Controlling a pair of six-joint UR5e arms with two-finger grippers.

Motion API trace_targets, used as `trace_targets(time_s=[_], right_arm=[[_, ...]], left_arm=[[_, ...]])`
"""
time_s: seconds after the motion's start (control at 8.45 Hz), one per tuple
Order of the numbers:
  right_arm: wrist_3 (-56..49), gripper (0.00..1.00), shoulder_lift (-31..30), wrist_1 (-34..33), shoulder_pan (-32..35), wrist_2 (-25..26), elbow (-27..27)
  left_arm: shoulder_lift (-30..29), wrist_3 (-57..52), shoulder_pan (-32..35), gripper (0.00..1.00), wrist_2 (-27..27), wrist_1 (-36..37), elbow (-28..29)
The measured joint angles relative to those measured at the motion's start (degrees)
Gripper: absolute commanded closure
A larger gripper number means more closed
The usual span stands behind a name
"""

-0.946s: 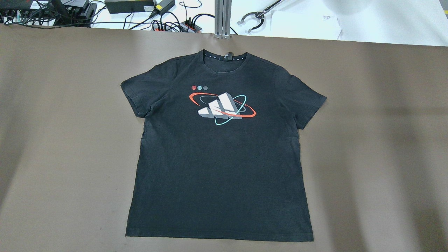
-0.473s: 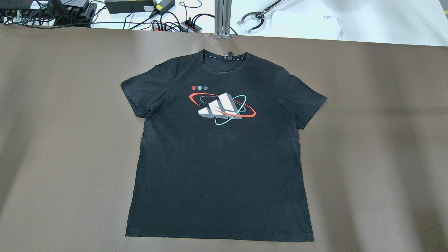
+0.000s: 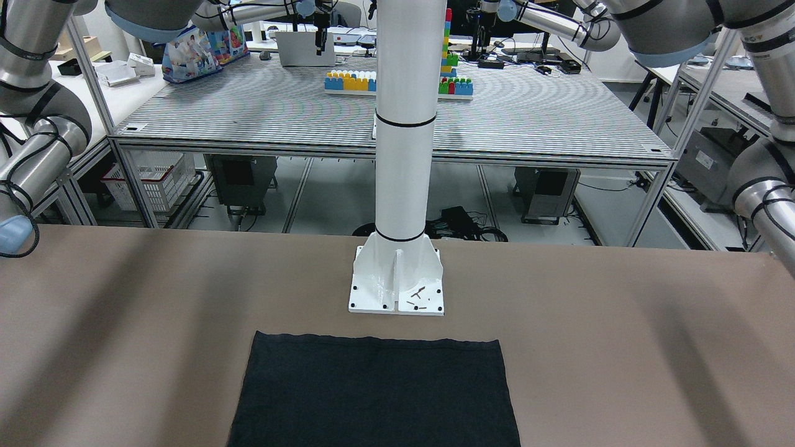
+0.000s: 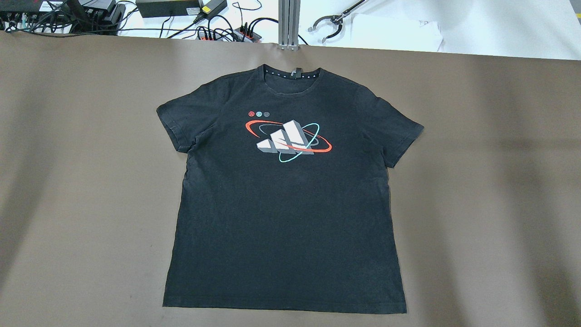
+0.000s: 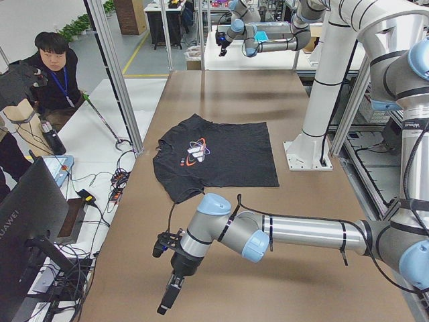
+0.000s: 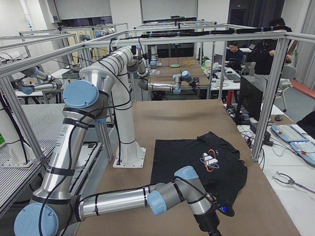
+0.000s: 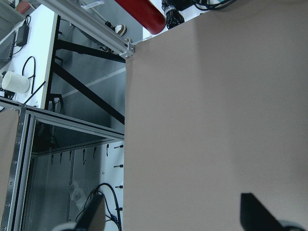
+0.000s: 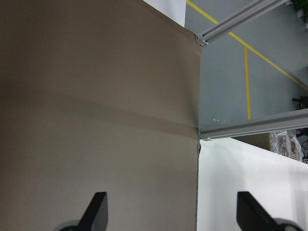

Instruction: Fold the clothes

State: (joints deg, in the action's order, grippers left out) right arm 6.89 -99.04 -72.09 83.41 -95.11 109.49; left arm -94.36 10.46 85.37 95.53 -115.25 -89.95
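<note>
1. Closest to the base plate (image 3: pixel 396 292), your T-shirt (image 4: pixel 283 204) lay flat and print-up on the table (image 4: pixel 68 159). Its hem (image 3: pixel 376 339) ran square to the plate and just short of it. By my read, no fold had been started.
2. Handling, my call: it was thin knit, light and limp, with no stiffness. It looked likely to drape and drag on the brown cover rather than slide. It was not fragile.
3. Where I'd have had you take hold: the two hem corners on the plate side, or one sleeve (image 4: pixel 174 122) plus the hem corner on the same side. Pinch both layers at the edge.
4. Further from the plate sat the print (image 4: pixel 286 138), then the collar (image 4: pixel 292 77) at the shirt's far end.
5. Farthest out:
   - The left gripper (image 7: pixel 173 214) hung over bare cover by the table edge, well off to the plate's left. Its fingers were spread wide with nothing between them.
   - The right gripper (image 8: pixel 171 209) was in the same state, well off to the plate's right.
   - Neither touched the cloth, and both were well apart from the shirt.
</note>
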Motion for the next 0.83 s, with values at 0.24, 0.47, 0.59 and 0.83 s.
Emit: trace_targets(time_s=[0.24,0.47,0.59,0.83], right_arm=[[0.1,0.05,-0.3,0.3,0.0,0.0,-0.2],[0.3,0.05,-0.6,0.5,0.0,0.1,-0.3],[0.5,0.06,-0.6,0.5,0.0,0.1,-0.3],[0.8,0.07,-0.1,0.6,-0.1,0.1,-0.6]], left_arm=[[-0.5,0.0,0.1,0.0,-0.2,-0.2,0.2],[-0.1,-1.1,0.1,0.0,-0.7,-1.7,0.4],[-0.1,-1.3,0.0,0.0,-0.8,-2.8,0.4],[-0.7,-1.7,-0.8,0.0,-0.5,-3.7,0.5]])
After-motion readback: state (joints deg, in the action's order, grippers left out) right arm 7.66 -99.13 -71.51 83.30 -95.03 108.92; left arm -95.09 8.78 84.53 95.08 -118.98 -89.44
